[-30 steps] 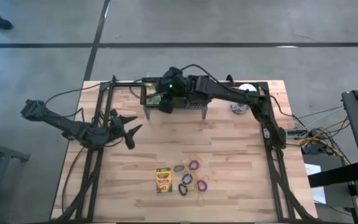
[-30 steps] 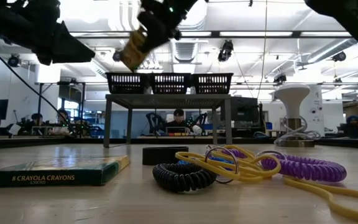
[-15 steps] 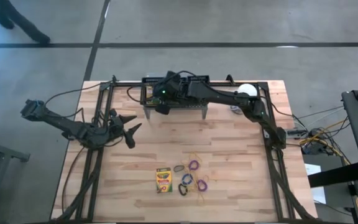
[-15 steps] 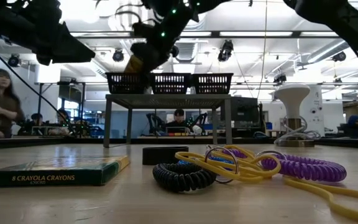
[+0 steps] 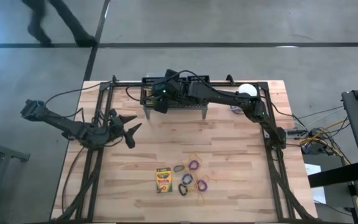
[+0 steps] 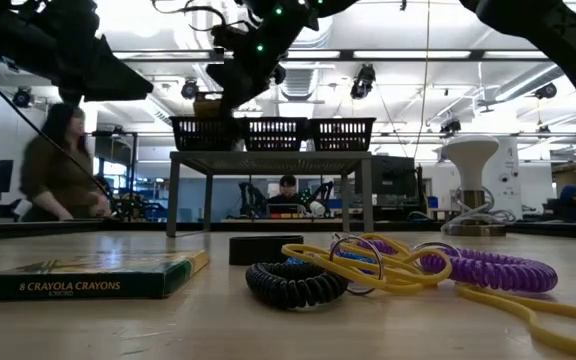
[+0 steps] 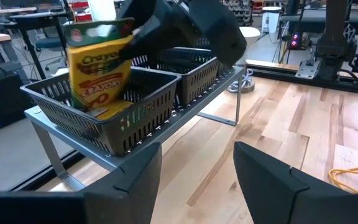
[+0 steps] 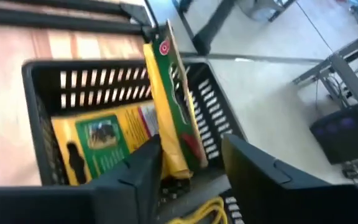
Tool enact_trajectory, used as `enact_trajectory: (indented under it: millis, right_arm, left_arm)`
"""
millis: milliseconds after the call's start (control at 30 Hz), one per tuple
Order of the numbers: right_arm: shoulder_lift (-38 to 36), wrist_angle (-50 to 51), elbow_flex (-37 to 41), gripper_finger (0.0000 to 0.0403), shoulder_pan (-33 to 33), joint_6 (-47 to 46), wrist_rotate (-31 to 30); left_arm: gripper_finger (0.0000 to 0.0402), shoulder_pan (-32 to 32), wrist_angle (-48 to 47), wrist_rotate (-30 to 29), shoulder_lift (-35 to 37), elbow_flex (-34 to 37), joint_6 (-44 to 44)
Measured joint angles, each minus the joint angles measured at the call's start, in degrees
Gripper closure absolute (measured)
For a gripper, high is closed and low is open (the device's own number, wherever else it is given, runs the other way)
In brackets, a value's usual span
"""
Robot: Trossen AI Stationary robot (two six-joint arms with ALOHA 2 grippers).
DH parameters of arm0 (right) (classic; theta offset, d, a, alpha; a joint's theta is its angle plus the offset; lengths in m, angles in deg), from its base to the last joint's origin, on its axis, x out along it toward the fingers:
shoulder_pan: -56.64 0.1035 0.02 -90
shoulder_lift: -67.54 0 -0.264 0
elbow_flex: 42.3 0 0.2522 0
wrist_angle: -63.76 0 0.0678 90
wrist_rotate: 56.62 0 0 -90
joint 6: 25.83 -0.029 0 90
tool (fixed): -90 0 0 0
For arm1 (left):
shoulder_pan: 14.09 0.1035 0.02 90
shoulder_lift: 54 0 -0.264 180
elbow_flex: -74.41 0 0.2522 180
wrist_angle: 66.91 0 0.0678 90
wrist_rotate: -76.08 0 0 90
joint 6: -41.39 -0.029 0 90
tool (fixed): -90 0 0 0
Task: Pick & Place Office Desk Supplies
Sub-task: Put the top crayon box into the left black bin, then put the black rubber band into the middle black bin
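The right gripper (image 5: 156, 101) is above the left basket (image 7: 98, 106) of the stand, its fingers (image 8: 135, 168) apart. A crayon box (image 7: 97, 65) stands upright betw. them, lower end inside the basket; can't tell if they touch it. Another crayon box (image 8: 101, 146) lies flat on the basket bottom. Left gripper (image 5: 129, 126) waits w/ fingers apart, over the table's left side. One more crayon box (image 5: 163, 180) and the elastic loops (image 5: 192, 177) lie on the table (image 5: 229, 155) near the front.

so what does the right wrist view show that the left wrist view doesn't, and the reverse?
Only the right wrist view: the green panel of a second crayon box lying flat on the basket floor, seen looking down into the basket. Only the left wrist view: the whole row of baskets on the metal stand, the right arm above it, and yellow rubber bands on the table. Both: the upright crayon box going into the end basket, right gripper jaws parting around it.
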Motion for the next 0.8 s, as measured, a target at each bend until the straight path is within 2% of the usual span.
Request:
enact_trajectory:
  millis: [233,600,700,800]
  right_arm:
    - [-1.3,-3.5,-0.1,0.0195,0.0,0.3,7.4]
    - [-2.4,-3.7,0.0,0.0196,-0.2,3.0,6.9]
    - [-5.7,-3.3,0.3,0.0206,1.9,4.7,7.5]
    - [-10.2,-1.3,5.6,0.0221,3.6,2.9,11.7]
  left_arm:
    - [0.0200,0.0,0.0,0.0,0.0,0.0,0.0]
    - [0.0200,-0.1,-0.1,1.3,0.0,0.0,1.4]
    - [0.0200,-0.3,-3.4,3.3,0.0,-2.4,3.3]
    - [0.0205,-0.7,-13.1,7.2,-0.3,-6.9,4.3]
